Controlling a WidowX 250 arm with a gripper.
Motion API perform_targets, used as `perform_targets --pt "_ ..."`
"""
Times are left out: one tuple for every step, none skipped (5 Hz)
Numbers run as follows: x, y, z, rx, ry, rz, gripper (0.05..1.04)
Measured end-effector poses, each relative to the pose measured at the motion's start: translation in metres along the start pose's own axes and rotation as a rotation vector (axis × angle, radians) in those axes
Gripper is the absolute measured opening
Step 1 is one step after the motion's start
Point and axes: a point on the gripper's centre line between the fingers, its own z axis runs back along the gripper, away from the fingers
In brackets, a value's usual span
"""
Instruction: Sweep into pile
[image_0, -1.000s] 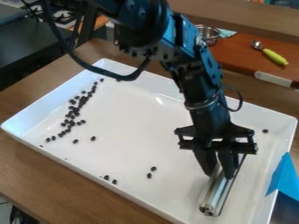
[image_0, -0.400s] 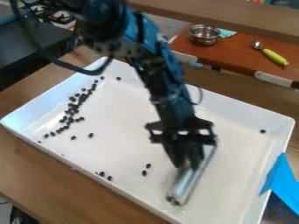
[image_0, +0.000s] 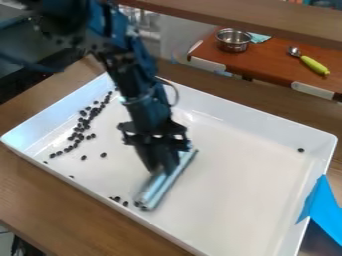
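The gripper (image_0: 160, 171) grips what looks like a metal bar (image_0: 158, 189), slanting lengthwise between most beans (image_0: 81, 128) and the tray's (image_0: 237, 185) taped end.

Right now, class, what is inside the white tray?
Dark beans, mostly toward the picture's left, and a metal bar; anything beneath the bar or behind the gripper is hidden.
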Motion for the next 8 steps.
perform_targets --pt "0.000 0.025 0.006 0.051 -0.007 -0.013 0.338" --pt "0.004 0.055 0.014 0.107 -0.026 -0.012 0.338" --pt "0.013 0.076 0.019 0.170 -0.059 -0.021 0.338" --pt "0.019 0.105 0.026 0.233 -0.098 -0.019 0.338" --pt "0.019 0.120 0.031 0.298 -0.107 -0.069 0.338" --pt "0.005 0.120 0.034 0.227 -0.026 -0.070 0.338" --pt "0.002 0.083 0.042 0.076 0.016 -0.026 0.338" --pt "0.005 0.034 0.058 -0.057 -0.003 -0.008 0.338"
